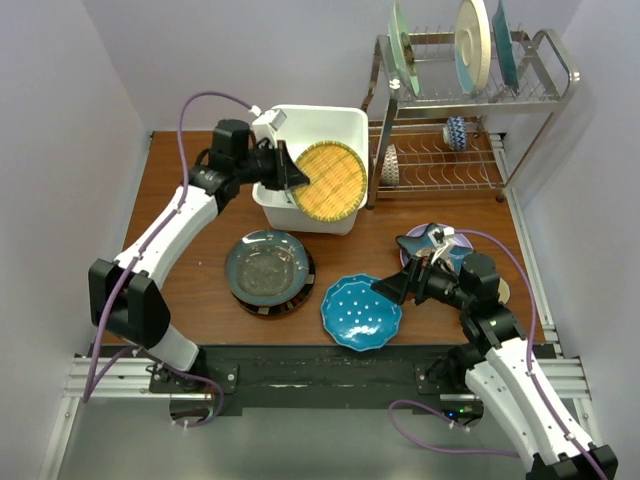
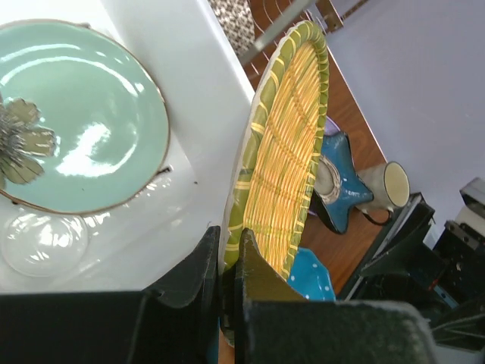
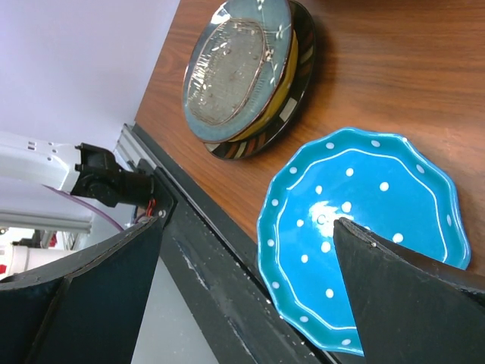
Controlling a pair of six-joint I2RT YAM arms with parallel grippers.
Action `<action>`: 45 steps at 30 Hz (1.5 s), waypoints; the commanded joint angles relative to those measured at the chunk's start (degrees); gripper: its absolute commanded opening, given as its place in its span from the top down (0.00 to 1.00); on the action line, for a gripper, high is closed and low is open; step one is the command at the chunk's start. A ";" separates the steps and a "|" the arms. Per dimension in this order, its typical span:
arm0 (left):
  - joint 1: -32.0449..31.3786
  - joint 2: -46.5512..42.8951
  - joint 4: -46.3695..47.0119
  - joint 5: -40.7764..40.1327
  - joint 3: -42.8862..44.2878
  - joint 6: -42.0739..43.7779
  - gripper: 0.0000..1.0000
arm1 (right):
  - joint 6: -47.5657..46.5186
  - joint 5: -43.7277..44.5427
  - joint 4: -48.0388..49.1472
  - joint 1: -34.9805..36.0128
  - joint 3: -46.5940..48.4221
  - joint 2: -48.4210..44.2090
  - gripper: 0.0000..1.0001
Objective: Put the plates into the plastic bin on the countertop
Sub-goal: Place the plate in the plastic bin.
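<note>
Striped plate (image 1: 276,308) mostly hidden beneath the dark teal plate (image 1: 265,265)

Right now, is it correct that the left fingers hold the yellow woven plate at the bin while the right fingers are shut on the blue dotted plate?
Not quite: the right wrist view shows the right fingers wide open over the blue dotted plate, not shut on it. The rest is right.

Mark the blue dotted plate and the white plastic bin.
Blue dotted wavy-edged plate (image 3: 341,182), right wrist view, inner face.
White rectangular plastic bin (image 1: 322,122), top external view, far inner wall.
</note>
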 commanded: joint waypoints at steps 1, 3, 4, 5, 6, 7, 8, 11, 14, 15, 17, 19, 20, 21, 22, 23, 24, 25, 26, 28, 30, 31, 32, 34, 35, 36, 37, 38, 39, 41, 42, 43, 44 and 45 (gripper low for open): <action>2.58 2.58 1.28 0.05 8.92 0.30 1.00 | 0.49 0.04 3.09 0.19 -0.97 0.01 0.01; 3.10 3.81 0.75 -0.57 10.86 0.21 1.00 | 0.67 0.04 2.92 0.19 -1.23 -0.07 0.01; 3.11 5.12 0.57 -0.83 12.70 0.04 1.00 | 0.58 -0.05 2.92 0.19 -1.23 0.01 0.01; 3.28 5.75 0.57 -0.92 13.50 -0.14 1.00 | 0.58 -0.14 2.83 0.19 -1.32 -0.07 0.01; 3.37 6.54 0.40 -1.01 14.38 -0.31 1.00 | 0.49 -0.05 2.74 0.19 -1.32 0.10 0.01; 3.37 7.67 0.40 -1.36 15.95 -0.49 1.00 | 0.40 -0.14 2.83 0.19 -1.41 0.10 0.01; 3.37 8.30 0.13 -1.71 16.75 -0.58 1.00 | 0.31 -0.23 2.83 0.19 -1.32 0.19 0.01; 3.37 10.49 -0.04 -2.94 19.30 -0.84 1.00 | 0.14 -0.75 2.91 0.19 -1.32 0.54 0.01; 3.46 12.16 0.04 -4.96 20.71 -1.46 1.00 | 0.05 -1.02 3.18 0.19 -1.49 0.89 0.01; 3.46 12.52 -0.04 -5.40 21.15 -1.63 1.00 | -0.04 -1.02 3.27 0.10 -1.49 1.07 0.02; 3.55 13.75 0.31 -6.11 21.76 -1.81 1.00 | -0.04 -1.02 3.27 0.10 -1.58 1.16 0.01; 3.55 15.50 0.05 -7.24 23.26 -1.64 1.00 | -0.12 -1.02 3.18 0.10 -1.58 1.16 0.01; 3.55 16.20 -0.56 -7.43 23.87 -1.55 1.00 | -0.13 -1.02 3.09 0.19 -1.50 1.16 0.01; 3.55 16.82 -0.83 -7.51 24.92 -1.46 1.00 | -0.13 -1.11 3.00 0.19 -1.58 1.16 0.01; 3.63 18.22 -1.10 -7.60 25.54 -1.37 1.00 | -0.13 -1.11 2.83 0.19 -1.50 1.16 0.01; 3.63 18.84 -1.62 -7.52 26.07 -1.37 1.00 | -0.30 -1.11 2.57 0.19 -1.41 1.07 0.01; 3.63 19.98 -1.80 -7.34 26.77 -1.46 1.00 | -0.39 -1.11 2.48 0.19 -1.49 1.07 0.01; 3.55 20.51 -1.71 -7.25 26.86 -1.46 1.00 | -0.39 -1.02 2.48 0.19 -1.58 0.89 0.01; 3.72 20.87 -1.71 -7.25 26.86 -1.63 1.00 | -0.30 -1.02 2.39 0.19 -1.58 0.89 0.01; 3.72 22.01 -1.54 -7.16 26.95 -1.72 1.00 | -0.30 -1.02 2.30 0.19 -1.67 0.81 0.02; 3.72 23.06 -1.63 -7.08 27.13 -1.72 1.00 | -0.21 -1.02 2.39 0.19 -1.76 0.80 0.02; 3.63 23.50 -2.06 -7.16 27.30 -1.72 1.00 | -0.30 -1.02 2.21 0.19 -1.85 0.80 0.01; 3.63 23.77 -2.06 -7.08 27.39 -1.55 1.00 | -0.21 -1.02 2.21 0.10 -1.85 0.89 0.01; 3.81 24.73 -2.15 -7.25 27.48 -1.46 1.00 | -0.21 -1.02 2.21 0.10 -1.93 0.80 0.01; 3.81 25.00 -2.24 -7.34 27.48 -1.46 1.00 | -0.30 -1.02 2.30 0.10 -2.02 0.80 0.01; 3.81 25.70 -2.33 -7.25 27.65 -1.37 1.00 | -0.21 -1.02 2.21 0.10 -2.11 0.80 0.01; 3.72 26.05 -2.76 -7.25 27.74 -1.28 1.00 | -0.21 -1.02 2.30 0.10 -2.20 0.80 0.01; 3.81 26.40 -2.77 -7.08 27.74 -1.28 1.00 | -0.13 -1.11 2.21 0.19 -2.20 0.72 0.02; 3.81 26.93 -2.94 -6.99 27.74 -1.20 1.00 | -0.13 -1.02 2.21 0.10 -2.20 0.72 0.01; 3.72 27.55 -3.21 -6.55 27.74 -1.19 1.00 | -0.13 -1.11 2.04 0.10 -2.29 0.46 0.01; 3.81 27.98 -3.29 -6.46 27.74 -1.11 1.00 | -0.13 -1.11 1.95 0.19 -2.55 0.45 0.01; 3.81 28.16 -3.47 -6.20 27.74 -1.11 1.00 | -0.13 -1.02 1.86 0.19 -2.55 0.28 0.01; 3.81 28.43 -3.56 -6.02 27.83 -1.11 1.00 | -0.13 -1.02 1.86 0.10 -2.55 0.28 0.01; 3.72 28.60 -3.73 -5.93 27.92 -0.93 1.00 | -0.13 -0.93 1.77 0.10 -2.81 0.19 0.02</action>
